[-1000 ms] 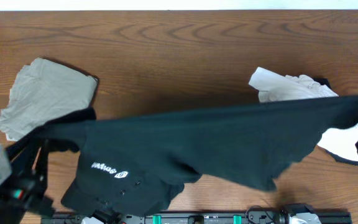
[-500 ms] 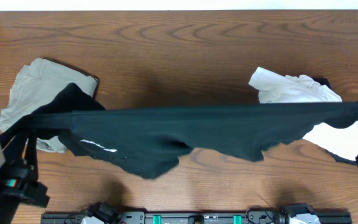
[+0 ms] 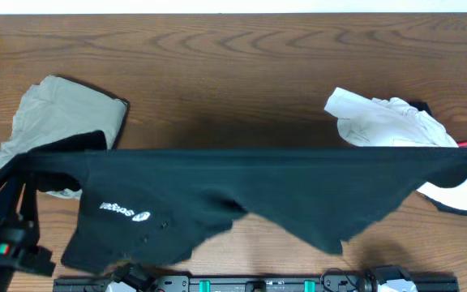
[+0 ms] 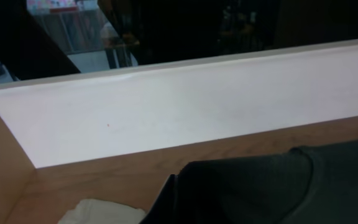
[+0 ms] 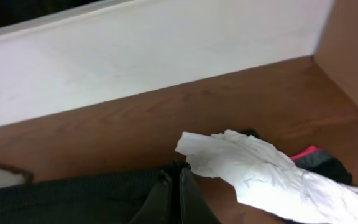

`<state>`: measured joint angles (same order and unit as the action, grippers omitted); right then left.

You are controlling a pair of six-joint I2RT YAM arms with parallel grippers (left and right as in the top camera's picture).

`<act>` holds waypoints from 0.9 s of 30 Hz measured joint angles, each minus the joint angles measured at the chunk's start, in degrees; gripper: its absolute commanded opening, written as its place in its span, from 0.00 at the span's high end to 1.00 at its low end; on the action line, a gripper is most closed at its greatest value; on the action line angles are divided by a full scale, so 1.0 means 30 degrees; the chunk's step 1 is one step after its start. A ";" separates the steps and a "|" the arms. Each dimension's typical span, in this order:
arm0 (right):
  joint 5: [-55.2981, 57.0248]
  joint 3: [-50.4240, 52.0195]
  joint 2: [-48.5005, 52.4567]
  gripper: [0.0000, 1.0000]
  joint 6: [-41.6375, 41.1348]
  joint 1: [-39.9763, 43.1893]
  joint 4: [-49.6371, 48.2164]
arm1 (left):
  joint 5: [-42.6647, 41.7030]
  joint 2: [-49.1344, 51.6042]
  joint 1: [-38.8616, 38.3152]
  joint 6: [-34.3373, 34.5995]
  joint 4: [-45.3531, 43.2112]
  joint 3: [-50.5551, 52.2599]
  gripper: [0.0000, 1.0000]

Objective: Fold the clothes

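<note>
A black garment (image 3: pixel 250 191) with white lettering hangs stretched above the worktop (image 3: pixel 242 73) between the left claw (image 3: pixel 16 165) and right claw (image 5: pixel 174 180), each clamped on one end of its upper edge — soft, light, limp, best gripped at corners.

black garment (image 3: pixel 250 191): stretched taut | grey-beige garment (image 3: pixel 59 122): left | white garment (image 3: pixel 387 122): right

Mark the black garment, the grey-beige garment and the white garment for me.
black garment (image 3: pixel 250 185): overhead view, middle of the stretched panel.
grey-beige garment (image 3: pixel 62 120): overhead view, centre of the pile.
white garment (image 3: pixel 383 122): overhead view, crumpled middle.
</note>
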<state>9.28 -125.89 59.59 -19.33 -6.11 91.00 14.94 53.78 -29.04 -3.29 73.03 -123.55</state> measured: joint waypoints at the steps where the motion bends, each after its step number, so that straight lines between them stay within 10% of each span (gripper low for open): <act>1: 0.0321 -0.0022 0.0146 0.99 -0.0175 0.0000 0.0095 | -0.0066 0.0284 0.0000 0.0000 0.0000 -0.0051 0.94; 27: 0.3577 0.0036 1.7988 0.99 -0.0459 0.3286 -0.3985 | -0.0168 1.7682 0.2324 -0.0568 -0.3956 -0.0226 0.94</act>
<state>20.01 -125.78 113.56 -20.71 3.75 79.05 14.44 106.83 -22.06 -4.99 61.17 -124.22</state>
